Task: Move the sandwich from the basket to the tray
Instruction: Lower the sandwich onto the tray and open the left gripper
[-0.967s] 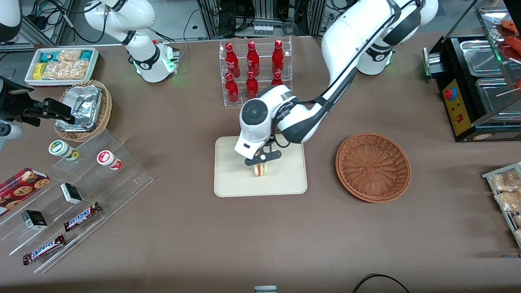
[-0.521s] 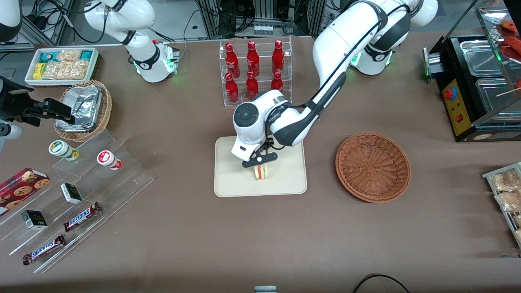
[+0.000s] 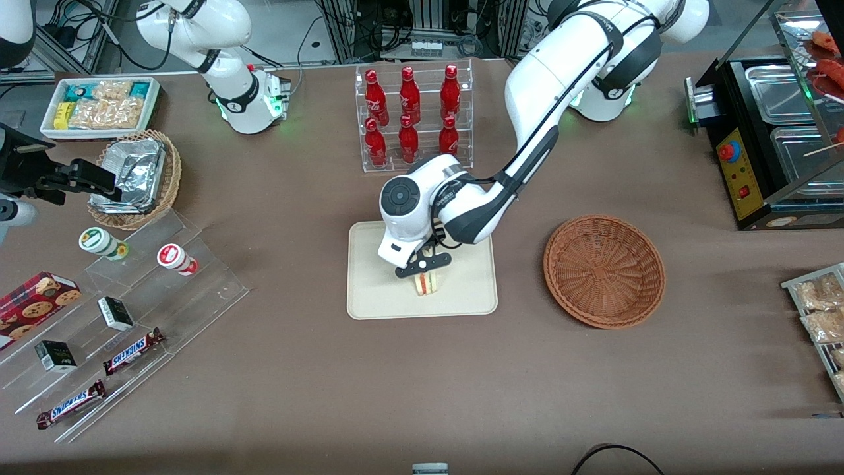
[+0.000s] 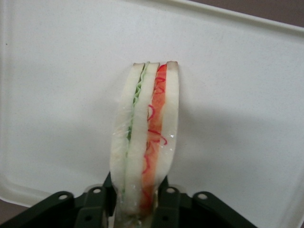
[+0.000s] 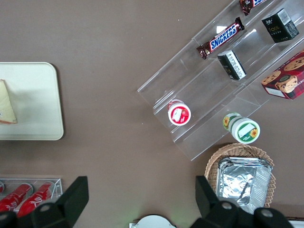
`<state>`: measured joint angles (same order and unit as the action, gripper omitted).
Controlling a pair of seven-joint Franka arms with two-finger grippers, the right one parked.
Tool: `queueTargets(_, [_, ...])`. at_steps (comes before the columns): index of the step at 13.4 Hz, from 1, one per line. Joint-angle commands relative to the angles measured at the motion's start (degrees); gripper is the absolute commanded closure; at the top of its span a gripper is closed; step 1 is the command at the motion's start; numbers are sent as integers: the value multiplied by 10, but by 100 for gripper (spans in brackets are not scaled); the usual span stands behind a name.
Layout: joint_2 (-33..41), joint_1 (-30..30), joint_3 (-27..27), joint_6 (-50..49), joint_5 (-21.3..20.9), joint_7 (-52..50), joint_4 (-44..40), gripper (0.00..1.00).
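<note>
The sandwich (image 3: 426, 284), a white-bread wedge with red and green filling, stands on its edge on the cream tray (image 3: 376, 300). In the left wrist view the sandwich (image 4: 145, 137) is between the two black fingers, over the tray's pale floor (image 4: 57, 95). My left gripper (image 3: 424, 267) is opening around the sandwich, low over the middle of the tray; it also shows in the left wrist view (image 4: 141, 204). The reddish-brown wicker basket (image 3: 604, 270) sits empty beside the tray, toward the working arm's end. The right wrist view shows a tray corner (image 5: 45, 102) and a sandwich edge (image 5: 5, 104).
A clear rack of red bottles (image 3: 412, 115) stands farther from the front camera than the tray. A tan basket with foil (image 3: 135, 178), a white snack bin (image 3: 99, 105) and acrylic steps with candy bars (image 3: 125, 310) lie toward the parked arm's end. A black food warmer (image 3: 771, 138) stands past the basket.
The left gripper has lowered slightly and shifted a little nearer the front camera with the sandwich, bringing it down onto the tray, and is now opening.
</note>
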<state>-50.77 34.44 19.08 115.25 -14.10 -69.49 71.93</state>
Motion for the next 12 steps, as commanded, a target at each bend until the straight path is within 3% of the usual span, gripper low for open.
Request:
queueTargets(1, [5,4,-3,-11,-8,-13,-23,0])
queueTargets(10, [87,-17,-4,-89,4,1,-46,0])
queueTargets(12, [116,-52,-1,-121,9,11,-45,0])
